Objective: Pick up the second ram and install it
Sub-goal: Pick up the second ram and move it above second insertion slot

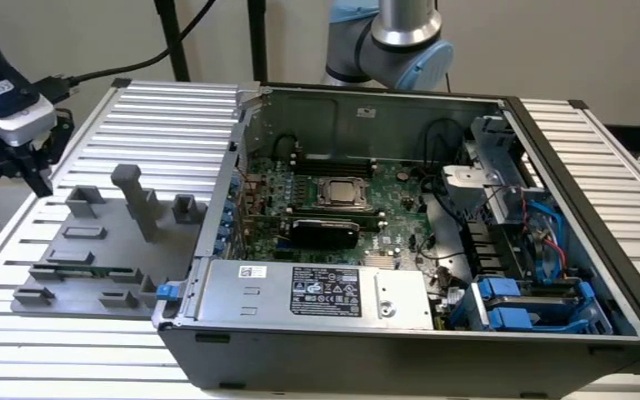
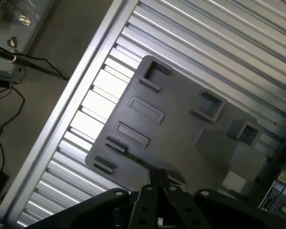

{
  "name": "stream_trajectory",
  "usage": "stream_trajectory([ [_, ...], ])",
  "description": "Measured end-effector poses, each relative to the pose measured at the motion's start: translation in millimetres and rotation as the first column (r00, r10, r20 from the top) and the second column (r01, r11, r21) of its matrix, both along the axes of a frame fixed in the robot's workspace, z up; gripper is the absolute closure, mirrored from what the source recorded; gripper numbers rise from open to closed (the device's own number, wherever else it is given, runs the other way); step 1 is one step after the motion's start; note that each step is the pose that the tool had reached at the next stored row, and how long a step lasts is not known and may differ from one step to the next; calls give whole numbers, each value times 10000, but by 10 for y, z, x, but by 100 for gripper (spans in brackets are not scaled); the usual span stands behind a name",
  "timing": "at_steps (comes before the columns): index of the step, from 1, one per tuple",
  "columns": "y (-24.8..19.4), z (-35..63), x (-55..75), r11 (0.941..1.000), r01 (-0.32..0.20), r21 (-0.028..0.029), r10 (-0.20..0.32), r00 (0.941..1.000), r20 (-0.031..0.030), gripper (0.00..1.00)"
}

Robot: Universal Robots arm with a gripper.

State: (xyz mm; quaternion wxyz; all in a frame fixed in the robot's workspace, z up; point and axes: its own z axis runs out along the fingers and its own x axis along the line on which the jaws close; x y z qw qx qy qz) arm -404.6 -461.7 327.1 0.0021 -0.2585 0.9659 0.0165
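Observation:
The second ram (image 1: 81, 270), a thin green stick, stands on its long edge between two slotted holders at the near end of the grey fixture plate (image 1: 103, 293), on the exterior view's left. My gripper (image 1: 37, 177) hangs above the table's far left edge, beyond and to the left of the fixture, well clear of the ram. In the wrist view the gripper (image 2: 158, 179) looks down on the fixture plate (image 2: 181, 119) with its black fingertips together and nothing between them.
An open computer case (image 1: 587, 175) fills the table's middle and right, with the green motherboard (image 1: 398, 218) inside. A tall grey post (image 1: 133, 200) and several blocks rise from the fixture. The slatted metal table (image 1: 164, 108) ends close to the gripper. Cables (image 2: 9, 95) run beyond the edge.

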Motion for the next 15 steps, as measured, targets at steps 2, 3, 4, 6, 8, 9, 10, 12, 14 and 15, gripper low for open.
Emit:
stream_trajectory([
  [2, 0, -6, 0, 9994, -334, -29, 334, 9994, 2, 100],
  [3, 0, -9, 0, 9987, -501, -44, 501, 9987, 1, 100],
  [4, 0, -13, 0, 9977, -669, -60, 669, 9978, 1, 100],
  [6, 0, -20, 0, 9949, -1002, -92, 1002, 9950, -2, 100],
  [8, 0, -26, 0, 9911, -1323, -123, 1323, 9912, -6, 100],
  [9, 0, -30, 0, 9888, -1486, -137, 1486, 9889, -7, 100],
  [10, 0, -33, 0, 9861, -1656, -152, 1656, 9862, -10, 100],
  [12, 0, -40, 0, 9798, -1991, -179, 1991, 9800, -15, 100],
  [14, 0, -47, 0, 9724, -2325, -207, 2326, 9726, -22, 100],
  [15, 0, -51, 0, 9683, -2488, -220, 2489, 9685, -25, 100],
])
